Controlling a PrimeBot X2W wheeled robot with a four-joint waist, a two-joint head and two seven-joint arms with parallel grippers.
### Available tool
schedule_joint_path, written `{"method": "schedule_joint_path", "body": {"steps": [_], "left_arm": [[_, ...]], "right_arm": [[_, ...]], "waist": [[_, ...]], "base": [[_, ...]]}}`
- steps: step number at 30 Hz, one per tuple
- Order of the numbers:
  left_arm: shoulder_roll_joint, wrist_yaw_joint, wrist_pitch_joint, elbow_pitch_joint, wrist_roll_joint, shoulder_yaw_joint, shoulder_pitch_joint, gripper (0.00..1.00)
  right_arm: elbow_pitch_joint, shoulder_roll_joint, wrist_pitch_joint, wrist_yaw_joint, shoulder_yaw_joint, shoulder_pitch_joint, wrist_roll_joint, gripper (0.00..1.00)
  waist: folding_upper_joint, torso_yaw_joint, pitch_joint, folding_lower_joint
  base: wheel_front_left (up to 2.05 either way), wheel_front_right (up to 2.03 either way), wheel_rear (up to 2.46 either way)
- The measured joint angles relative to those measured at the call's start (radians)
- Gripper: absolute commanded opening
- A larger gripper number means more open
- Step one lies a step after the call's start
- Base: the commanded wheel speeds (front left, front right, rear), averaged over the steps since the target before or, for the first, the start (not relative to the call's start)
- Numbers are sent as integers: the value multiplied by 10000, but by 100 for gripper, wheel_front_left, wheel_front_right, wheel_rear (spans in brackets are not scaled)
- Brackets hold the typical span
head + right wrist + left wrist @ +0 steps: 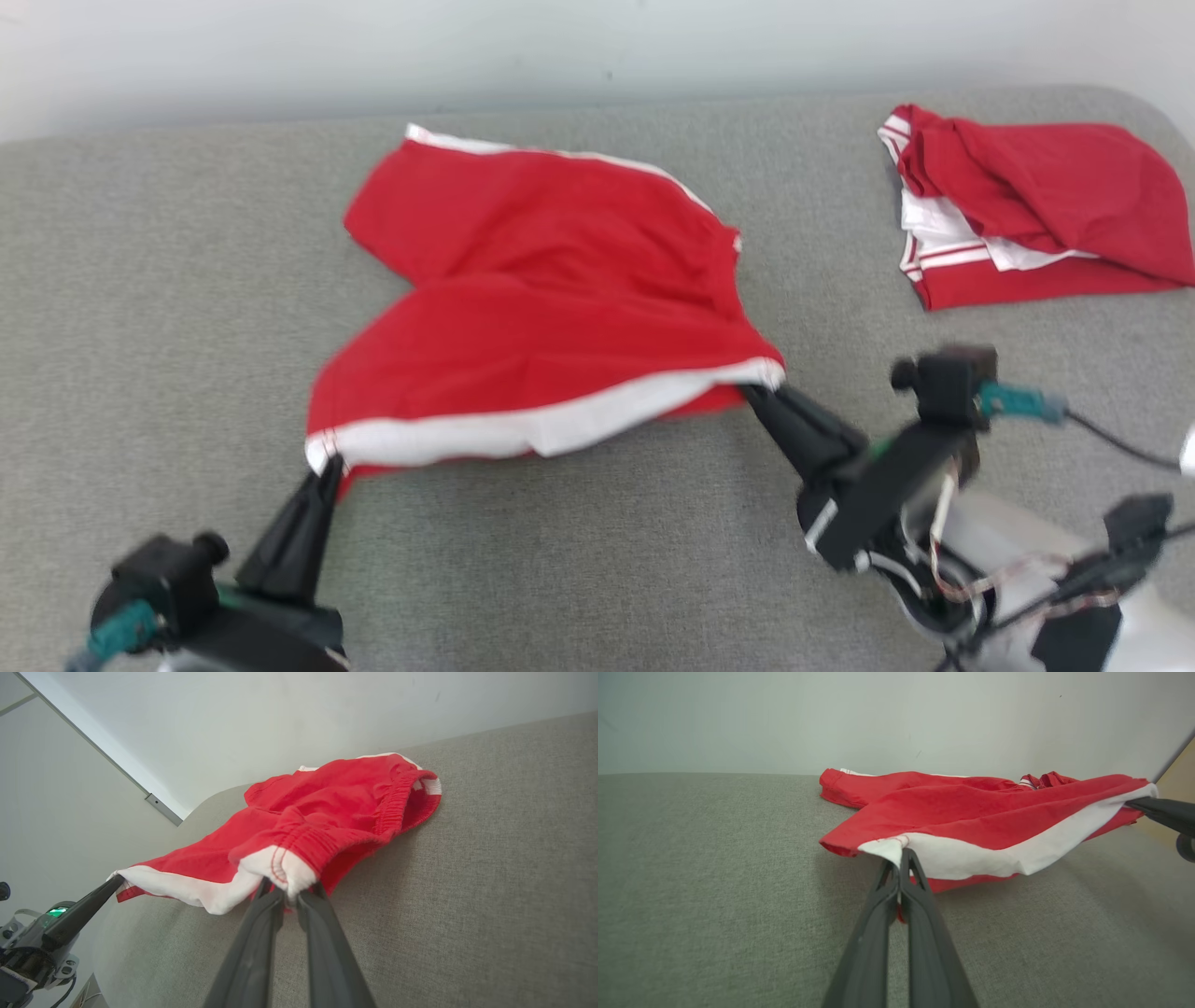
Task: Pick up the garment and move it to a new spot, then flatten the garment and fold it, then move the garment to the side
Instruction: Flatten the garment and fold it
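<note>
Left claw (329, 471): clenched on a white-edged corner of the red shorts (541, 308).
Right claw (752, 392): clamped on the shorts' elastic waistband corner.
Shorts: hang between both claws, with the far part on the grey surface (168, 280).
Jersey (1036, 205): folded, striped trim showing, well beyond the right claw, untouched.

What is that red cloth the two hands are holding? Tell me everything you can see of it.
The red cloth looks like a pair of shorts in thin, slightly creased fabric, with a white side stripe and a gathered elastic waistband. The left hand pinches one end of the striped edge and the right hand pinches the waistband end. That edge is held up, while the far part rests on the grey padded surface.
</note>
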Motion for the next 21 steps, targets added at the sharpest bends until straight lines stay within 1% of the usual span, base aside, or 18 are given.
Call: {"method": "schedule_joint_path", "body": {"steps": [5,7,10,11,14,18,21], "left_arm": [[-508,-84,0,-42,280,420,953,0],[-554,-320,-2,-52,529,414,1377,0],[-788,-384,0,35,593,658,1970,0],[-788,-384,0,35,593,658,1970,0],[-1028,-445,0,-71,679,1150,2638,0],[-1093,-523,-2,-357,890,1457,3287,0],[-1083,-610,0,-420,1011,1643,3468,0]], "right_arm": [[-635,-397,-69,0,-23,1025,437,0],[-763,-648,-61,0,2,1459,518,0],[-976,-982,132,0,90,2080,702,0],[-976,-982,132,0,90,2080,702,0],[-1386,-1350,479,0,150,2760,997,0],[-1914,-1707,648,0,104,3312,1208,0],[-2174,-1755,704,0,-6,3485,1197,0]], "waist": [[0,134,-284,1],[0,183,-413,1],[1,266,-619,1],[1,266,-619,1],[1,363,-889,0],[1,446,-1081,0],[1,468,-1188,1]], "base": [[0,0,0],[0,0,0],[0,0,0],[0,0,0],[0,0,0],[0,0,0],[0,0,0]]}}
